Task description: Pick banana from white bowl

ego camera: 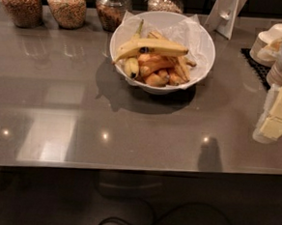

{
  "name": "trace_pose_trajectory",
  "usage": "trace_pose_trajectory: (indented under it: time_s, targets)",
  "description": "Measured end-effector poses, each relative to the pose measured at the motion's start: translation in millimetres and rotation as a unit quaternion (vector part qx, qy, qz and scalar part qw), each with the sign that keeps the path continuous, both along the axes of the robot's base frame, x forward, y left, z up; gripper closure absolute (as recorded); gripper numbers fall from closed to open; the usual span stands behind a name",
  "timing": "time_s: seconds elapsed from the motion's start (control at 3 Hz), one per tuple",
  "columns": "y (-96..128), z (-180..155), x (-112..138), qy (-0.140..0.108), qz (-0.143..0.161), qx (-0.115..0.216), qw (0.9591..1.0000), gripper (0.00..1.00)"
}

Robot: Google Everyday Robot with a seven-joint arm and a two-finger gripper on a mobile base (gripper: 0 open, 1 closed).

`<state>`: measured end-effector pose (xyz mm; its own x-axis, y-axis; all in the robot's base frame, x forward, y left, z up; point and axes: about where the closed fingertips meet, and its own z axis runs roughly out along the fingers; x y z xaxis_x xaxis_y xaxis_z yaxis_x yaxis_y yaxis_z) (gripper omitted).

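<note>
The white bowl (209, 55), lined with crinkled white paper, stands on the grey counter at the back centre. The long pale yellow banana (157, 47) lies across the top of the pile inside it, with a small dark spot near its middle. Under and beside it are short stubby bananas (131, 66) and orange fruit pieces (159, 72). My gripper (278, 114), white with pale yellow parts, is at the right edge of the view, above the counter. It is well to the right of the bowl, lower in the view, and holds nothing that I can see.
Several glass jars of grain (66, 5) line the back left of the counter. Stacked small beige bowls (268, 42) sit on a black mat (254, 64) at the back right. A white stand (226, 15) is behind the bowl. The counter's front edge (127, 169) runs across; cables lie below.
</note>
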<state>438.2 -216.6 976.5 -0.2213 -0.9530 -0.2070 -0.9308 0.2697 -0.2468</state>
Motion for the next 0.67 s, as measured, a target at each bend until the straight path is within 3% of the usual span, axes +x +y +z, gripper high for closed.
trace_pose_trajectory:
  time_s: [0.33, 0.67]
  targets:
    - [0.0, 0.0, 0.0, 0.0, 0.0, 0.0, 1.0, 0.0]
    - [12.4, 5.0, 10.6, -0.028, 0.015, 0.013, 0.9994, 0.0]
